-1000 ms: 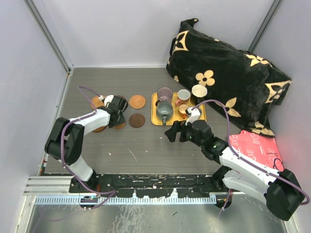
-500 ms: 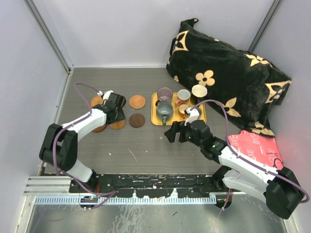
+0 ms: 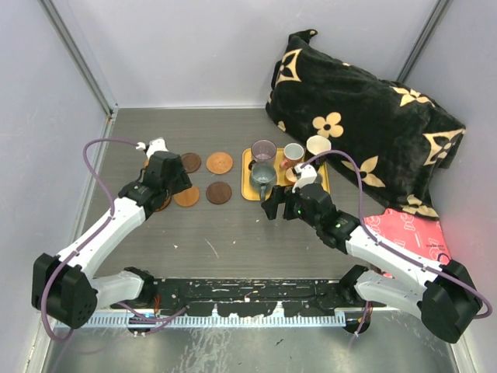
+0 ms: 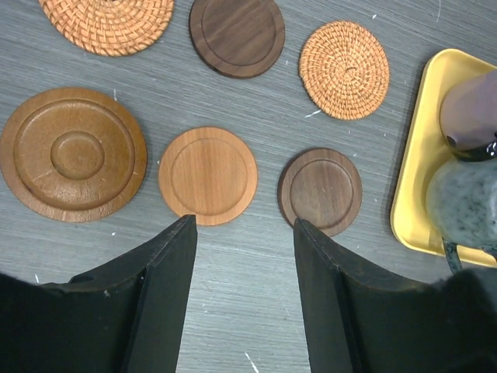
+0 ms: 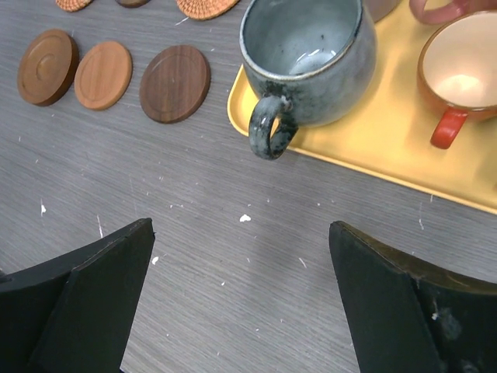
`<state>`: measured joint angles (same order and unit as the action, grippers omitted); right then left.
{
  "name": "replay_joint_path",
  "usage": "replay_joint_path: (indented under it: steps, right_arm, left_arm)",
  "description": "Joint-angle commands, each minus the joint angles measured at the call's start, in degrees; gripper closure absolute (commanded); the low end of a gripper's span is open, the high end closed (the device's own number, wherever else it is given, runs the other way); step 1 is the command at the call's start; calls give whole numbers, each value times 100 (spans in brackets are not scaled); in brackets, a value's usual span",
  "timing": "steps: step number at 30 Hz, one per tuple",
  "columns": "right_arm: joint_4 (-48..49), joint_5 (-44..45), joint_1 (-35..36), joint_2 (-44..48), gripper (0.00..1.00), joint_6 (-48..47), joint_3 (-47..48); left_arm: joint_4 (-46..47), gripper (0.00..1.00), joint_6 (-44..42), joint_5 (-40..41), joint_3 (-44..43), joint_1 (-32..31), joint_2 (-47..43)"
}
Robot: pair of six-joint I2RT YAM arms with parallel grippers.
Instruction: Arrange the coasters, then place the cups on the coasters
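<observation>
- Six coasters (image 4: 208, 176): two rows of three on the table (image 4: 233, 311), left of the yellow tray (image 4: 411, 194), none touching; I judge the gaps leave each room for a cup.
- The cups: grouped on the tray, none on a coaster yet; the grey-green mug (image 5: 307, 54) sits at its near left corner, handle towards me.
- My left gripper (image 4: 245, 225): jaws parted, empty; arm stretched forward, pointing down over the near row.
- My right gripper (image 5: 241, 227): spread wide, holding nothing; arm angled in low, just short of the mug's handle, probably lining up on it.

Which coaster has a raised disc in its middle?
The glossy brown wooden coaster, leftmost of the near row; the others are flat-centred wood or woven.
</observation>
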<state>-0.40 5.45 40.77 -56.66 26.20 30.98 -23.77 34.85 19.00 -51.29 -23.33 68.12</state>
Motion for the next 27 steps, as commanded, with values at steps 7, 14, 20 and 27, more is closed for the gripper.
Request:
replay_joint_path:
  steps: [7,14,20,27]
  right_arm:
    - [-95,493,37,-375,0,-117,683]
    - [-411,1435,39,-544,0,-215,1033]
    - [-582,1897,44,-595,0,-483,1202]
    - [-618,2638,34,-349,0,-322,946]
  left_arm:
    - [670,44,112,-479,553,-109,-566]
    - [946,45,-69,-432,581,-147,-492]
    - [1057,46,-97,-259,592,-587,-366]
    - [1060,48,115,493,258,-1781,283]
